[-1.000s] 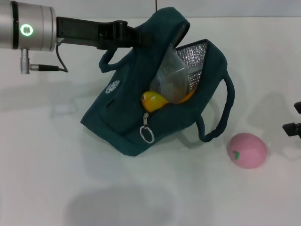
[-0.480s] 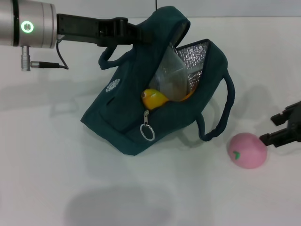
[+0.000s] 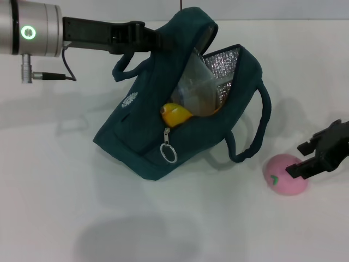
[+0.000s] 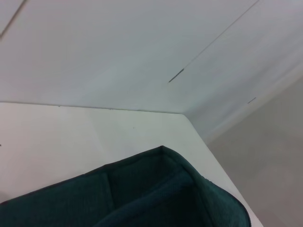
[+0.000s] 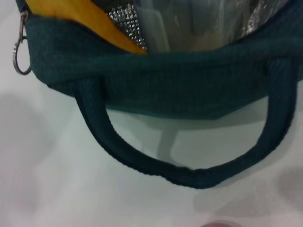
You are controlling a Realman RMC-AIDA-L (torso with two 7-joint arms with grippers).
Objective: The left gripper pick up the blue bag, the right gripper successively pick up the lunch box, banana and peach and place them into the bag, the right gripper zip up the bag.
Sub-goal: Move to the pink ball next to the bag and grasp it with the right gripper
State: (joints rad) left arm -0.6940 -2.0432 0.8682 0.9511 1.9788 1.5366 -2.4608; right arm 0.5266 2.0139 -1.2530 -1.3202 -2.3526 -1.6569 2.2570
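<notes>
The blue bag point(image 3: 163, 136) hangs tilted with its lower corner on the white table, mouth open and silver lining showing. My left gripper point(image 3: 155, 42) is shut on the bag's top edge. Inside the bag lie the clear lunch box point(image 3: 196, 90) and the banana point(image 3: 175, 115), whose yellow end pokes out above the zipper ring point(image 3: 168, 155). On the table to the right of the bag rests the pink peach point(image 3: 281, 176). My right gripper point(image 3: 301, 158) is open at the peach's right side, its fingers close to it. The right wrist view shows the bag's handle point(image 5: 180, 175), the banana point(image 5: 80, 19) and the lunch box point(image 5: 189, 23).
The bag's right loop handle point(image 3: 262, 125) hangs down between the bag and the peach. White table point(image 3: 82, 207) stretches in front and to the left. A cable point(image 3: 49, 76) trails from the left wrist.
My right gripper has come in from the right edge and down to the peach's side. The left gripper and bag have shifted only slightly.
</notes>
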